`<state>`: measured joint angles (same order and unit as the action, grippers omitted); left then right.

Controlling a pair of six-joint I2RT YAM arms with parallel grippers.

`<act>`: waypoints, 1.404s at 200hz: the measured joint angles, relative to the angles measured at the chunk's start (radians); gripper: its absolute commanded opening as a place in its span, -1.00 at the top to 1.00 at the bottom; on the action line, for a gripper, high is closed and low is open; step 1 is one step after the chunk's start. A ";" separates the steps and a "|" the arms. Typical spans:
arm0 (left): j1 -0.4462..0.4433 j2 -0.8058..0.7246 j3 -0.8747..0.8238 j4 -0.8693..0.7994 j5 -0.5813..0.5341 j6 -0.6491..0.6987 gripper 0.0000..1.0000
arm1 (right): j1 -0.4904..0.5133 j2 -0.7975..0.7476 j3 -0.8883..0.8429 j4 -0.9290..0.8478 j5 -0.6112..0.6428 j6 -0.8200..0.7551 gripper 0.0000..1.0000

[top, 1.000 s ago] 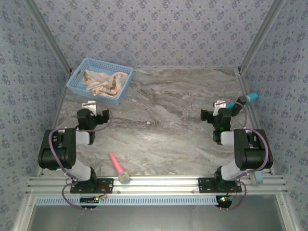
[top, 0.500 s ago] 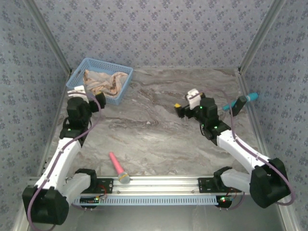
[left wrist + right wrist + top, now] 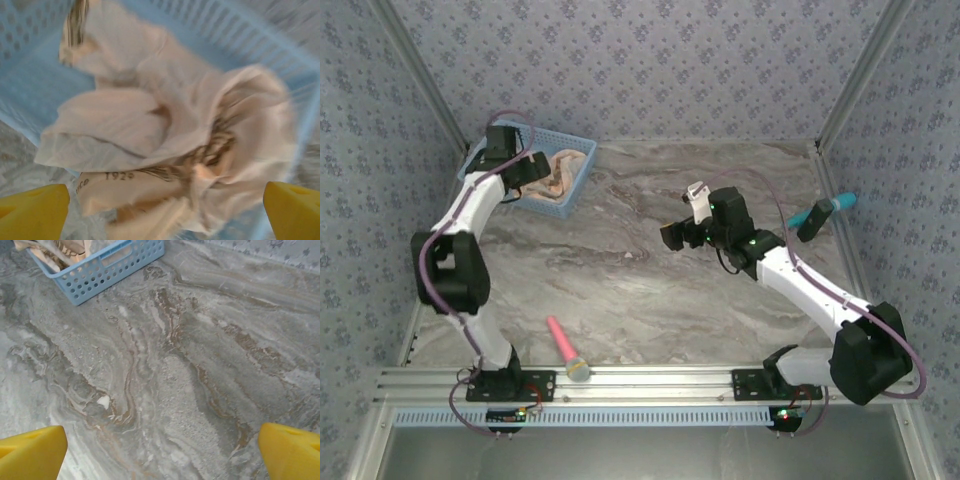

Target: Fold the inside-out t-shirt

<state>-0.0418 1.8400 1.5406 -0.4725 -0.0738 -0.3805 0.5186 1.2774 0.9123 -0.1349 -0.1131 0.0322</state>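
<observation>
At the near edge of the grey marbled desk (image 3: 640, 290), a pink stick-shaped tool with a pale round end (image 3: 564, 350) is lying too small in the overhead view for its kind to be made out. Further right, a teal cylindrical tool (image 3: 834, 204) is sitting by the side wall, its middle crossed by a dark part.

The right pincer (image 3: 672, 236) is hanging over the middle of the desk with its jaws spread wide. It is holding nothing and touching nothing. In its wrist view the two yellow fingertips (image 3: 31, 452) are showing, at the bottom corners, with bare desk between them.

Further back on the left, the left pincer (image 3: 527, 170) is reaching over the rectangular light-blue plastic basket (image 3: 578, 182), and the arm is covering the basket's left part. This pincer is also standing wide open and gripping nothing. Its yellow tips are not brushing the cloth.

The peach-tan inside-out t-shirt with dark brown print (image 3: 165, 125) is lying crumpled inside the basket and looking blurred in the wrist view. Mostly its paler side is showing, with dark print peeking from the folds. As a bunched heap it is showing no clear long axis, and which way its neck or hem is pointing cannot be told.
</observation>
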 measured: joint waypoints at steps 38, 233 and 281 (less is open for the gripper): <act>0.018 0.212 0.206 -0.208 -0.001 -0.002 1.00 | 0.008 -0.012 0.007 -0.045 0.012 0.018 -0.87; -0.443 -0.648 -0.533 0.016 0.224 0.012 -1.00 | -0.091 -0.192 -0.093 -0.219 0.000 0.098 -0.81; -0.298 -0.633 -0.574 0.020 0.130 -0.083 -0.99 | 0.125 0.194 0.079 -0.174 -0.046 0.103 -0.68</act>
<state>-0.3397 1.2068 0.9668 -0.4522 0.0566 -0.4637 0.6434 1.4712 0.9909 -0.3092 -0.1589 0.1352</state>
